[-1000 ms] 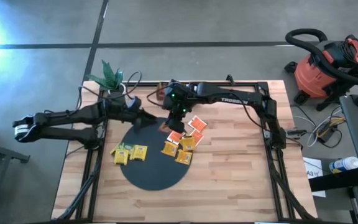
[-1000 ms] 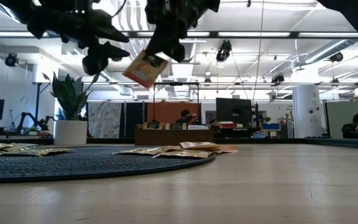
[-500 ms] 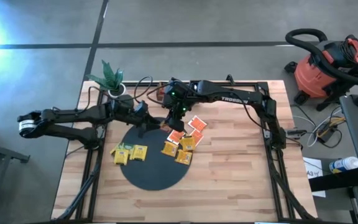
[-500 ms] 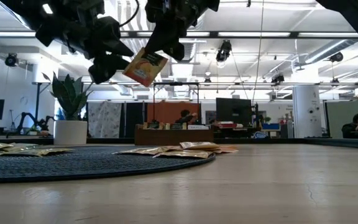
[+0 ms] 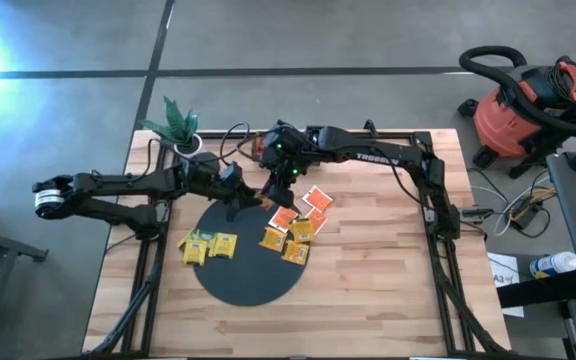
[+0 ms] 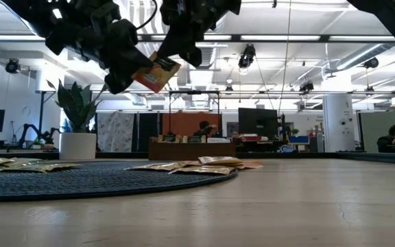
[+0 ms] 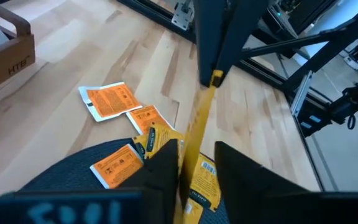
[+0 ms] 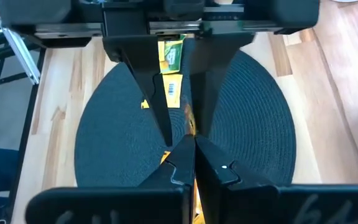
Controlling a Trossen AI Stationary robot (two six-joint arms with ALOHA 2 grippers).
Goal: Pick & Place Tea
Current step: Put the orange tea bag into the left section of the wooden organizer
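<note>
An orange-yellow tea packet [image 6: 158, 72] hangs in the air above the far edge of the black round mat [image 5: 248, 275]. My right gripper [image 6: 177, 49] is shut on its top. My left gripper [image 7: 196, 168] is open and comes in from the table's left. Its fingers stand on either side of the packet's lower end [image 7: 194, 149], with narrow gaps showing. More tea lies flat: yellow packets [image 5: 208, 244] on the mat's left, a mixed heap [image 5: 293, 238] on its right edge, and orange ones [image 5: 315, 200] on the wood. My right gripper pinches the packet's top edge [image 7: 216, 79] between its two fingers, slanting down from the far side. The packet hangs tilted below the fingers, clear of the mat. My left gripper: whether its fingers [image 7: 166, 163] touch the packet's faces, I cannot tell.
A brown wooden tray [image 7: 5, 50] stands at the table's far side, behind the mat. A potted plant [image 5: 178, 125] is at the far left corner. Bare wood lies to the right and front of the mat. A red shop vacuum [image 5: 523, 105] stands off the table.
My left gripper has gone toward the table's right and a little down, up to the hanging packet, until its fingers stand around the packet's lower end. My right gripper and the packet have kept still.
</note>
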